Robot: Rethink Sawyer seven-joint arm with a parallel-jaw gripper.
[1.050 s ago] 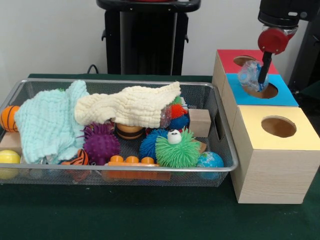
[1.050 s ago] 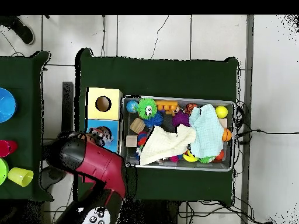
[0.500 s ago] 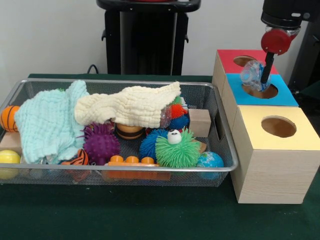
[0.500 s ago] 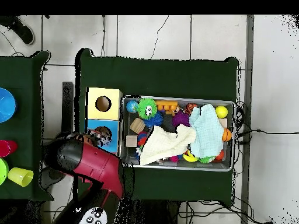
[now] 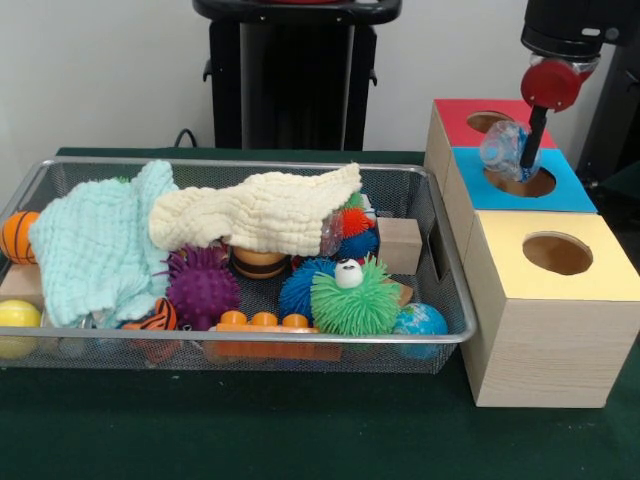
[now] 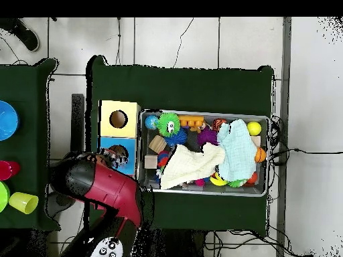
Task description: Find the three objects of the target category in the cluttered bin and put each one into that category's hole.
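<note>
My gripper (image 5: 520,160) hangs just above the round hole of the blue-topped box (image 5: 570,195), shut on a clear bluish squishy toy (image 5: 500,148). The toy sits at the left rim of that hole, clear of the box top. Only one black finger (image 5: 534,135) shows beside the toy. In the overhead view the red arm (image 6: 100,184) covers part of the blue box (image 6: 127,144) and hides the gripper. The wire bin (image 5: 250,163) to the left holds several toys under two cloths.
A red-topped box (image 5: 455,115) stands behind the blue one and a yellow-topped box (image 5: 555,290) in front. The bin holds a mint cloth (image 5: 95,245), a cream cloth (image 5: 260,215), spiky balls, wooden blocks, a globe ball (image 5: 420,322) and an orange brick (image 5: 265,335).
The gripper has moved a little sideways with the clear toy, which is still over the blue hole. The bin's contents have not moved.
</note>
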